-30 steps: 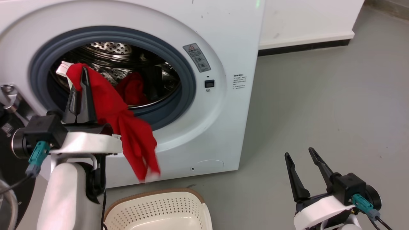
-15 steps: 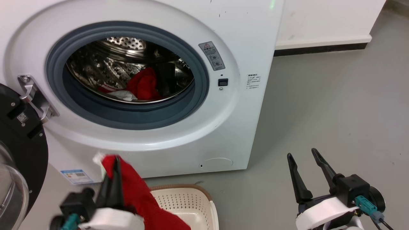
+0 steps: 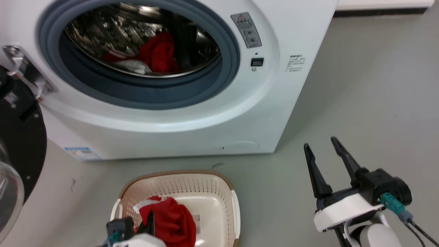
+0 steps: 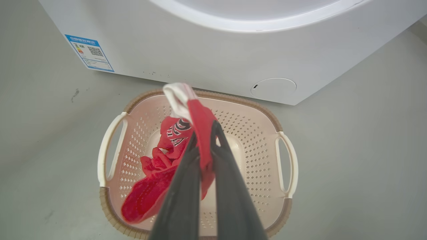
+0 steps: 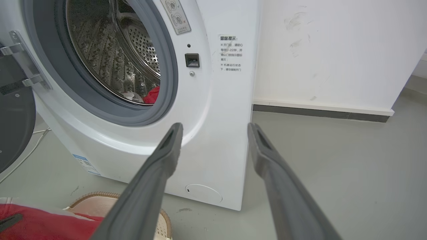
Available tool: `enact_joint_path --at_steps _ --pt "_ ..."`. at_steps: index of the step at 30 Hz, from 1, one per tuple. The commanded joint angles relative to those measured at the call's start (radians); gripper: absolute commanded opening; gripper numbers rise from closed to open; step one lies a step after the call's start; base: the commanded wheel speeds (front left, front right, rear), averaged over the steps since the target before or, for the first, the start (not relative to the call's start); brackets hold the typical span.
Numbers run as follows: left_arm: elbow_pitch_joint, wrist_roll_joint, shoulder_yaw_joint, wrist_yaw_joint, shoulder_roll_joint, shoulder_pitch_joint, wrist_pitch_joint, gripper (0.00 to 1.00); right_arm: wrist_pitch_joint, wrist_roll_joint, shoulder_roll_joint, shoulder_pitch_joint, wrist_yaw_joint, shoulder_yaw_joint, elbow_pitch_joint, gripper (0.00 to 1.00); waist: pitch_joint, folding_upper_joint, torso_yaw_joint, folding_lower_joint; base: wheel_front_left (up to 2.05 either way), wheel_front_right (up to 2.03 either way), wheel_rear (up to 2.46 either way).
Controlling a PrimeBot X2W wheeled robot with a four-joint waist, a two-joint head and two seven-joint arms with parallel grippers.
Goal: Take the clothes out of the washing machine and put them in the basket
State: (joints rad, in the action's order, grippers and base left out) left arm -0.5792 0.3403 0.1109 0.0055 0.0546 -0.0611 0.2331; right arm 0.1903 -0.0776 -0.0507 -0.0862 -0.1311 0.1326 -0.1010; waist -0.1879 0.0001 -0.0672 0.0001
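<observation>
Head view: washing machine [image 3: 305, 24] fills the far left, porthole open. A grey warning sticker [image 3: 247, 30] with a red triangle sits right of the porthole, a black latch slot [image 3: 257, 62] below it, then a block of small Chinese print [image 5: 230, 53] (heading looks like 温馨提示, the rest too small to read). A blue energy label [image 4: 89, 52] with a QR code is stuck low on the front at the left; a round service cover [image 4: 273, 88] sits low at the right.

Left gripper [image 4: 204, 130] points down over the basket [image 4: 257, 140], fingers pinched tight on a red garment [image 4: 156, 190]. White trim sticks out past the fingertips, and the rest hangs into the basket with its lower end lying on the bottom. Black-and-white lettering [image 4: 178, 131] on it is not readable.

Right gripper [image 3: 319, 142] hovers at the near right above the grey floor [image 3: 370, 96], fingers spread apart, holding nothing, aimed toward the machine's right corner.

A second red garment [image 3: 158, 53] with some white lies in the steel drum. The basket stands on the floor just in front of the machine. Black-framed door [image 3: 20, 137] hangs open at the left on a metal hinge [image 3: 20, 68]. White wall with a dark skirting [image 5: 320, 113] runs at the far right.
</observation>
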Motion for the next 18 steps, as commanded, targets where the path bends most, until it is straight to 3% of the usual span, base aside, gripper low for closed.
enact_joint_path --at_steps 1,6,18 --pt "-0.08 0.003 0.003 -0.009 0.0 -0.081 0.013 0.0 0.005 0.009 0.001 -0.033 0.001 -0.001 0.005 1.0 -0.082 -0.0001 0.005 -0.0001 0.0 0.0 0.0" --pt "-0.291 0.002 0.024 -0.013 -0.003 -0.269 0.025 0.0 0.01 0.022 0.001 -0.086 0.001 -0.007 0.021 1.0 -0.215 -0.0001 0.01 -0.0001 0.0 0.0 0.0" --pt "-0.566 0.066 0.048 0.024 -0.004 -0.502 0.033 0.0 0.042 0.019 0.001 -0.187 0.001 0.017 0.008 1.0 -0.414 -0.0001 -0.029 -0.0001 0.0 0.0 0.0"
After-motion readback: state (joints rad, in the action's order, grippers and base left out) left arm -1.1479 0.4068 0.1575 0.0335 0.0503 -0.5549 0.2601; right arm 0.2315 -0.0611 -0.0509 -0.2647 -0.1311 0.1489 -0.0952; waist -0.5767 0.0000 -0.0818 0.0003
